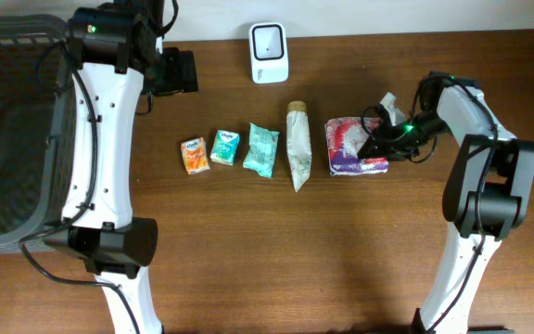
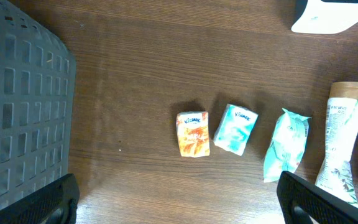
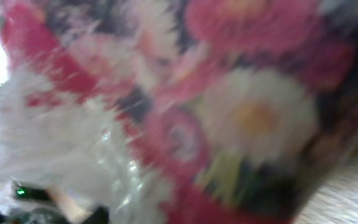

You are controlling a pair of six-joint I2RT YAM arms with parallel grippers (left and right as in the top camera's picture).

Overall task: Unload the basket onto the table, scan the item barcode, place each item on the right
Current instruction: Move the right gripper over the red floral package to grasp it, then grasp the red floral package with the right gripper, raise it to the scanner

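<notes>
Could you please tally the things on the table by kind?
Small tissue packs: 2
Green packet: 1
Tall white pouch: 1
Flowered pack: 1
Scanner: 1
Basket: 1
Total: 7

On the counter (image 1: 248, 260) five things lie in one row, from left to right: a small tissue pack (image 1: 194, 155), a second tissue pack (image 1: 224, 147), a soft packet (image 1: 261, 149), a long pouch (image 1: 298, 148) and a large packet (image 1: 349, 148). Behind the row, near the far edge, stands the scanner (image 1: 269, 53). The basket (image 1: 7, 139) is at the left end of the counter, well apart from the row. The right tool (image 1: 378, 144) is at the right edge of the large packet.
</notes>
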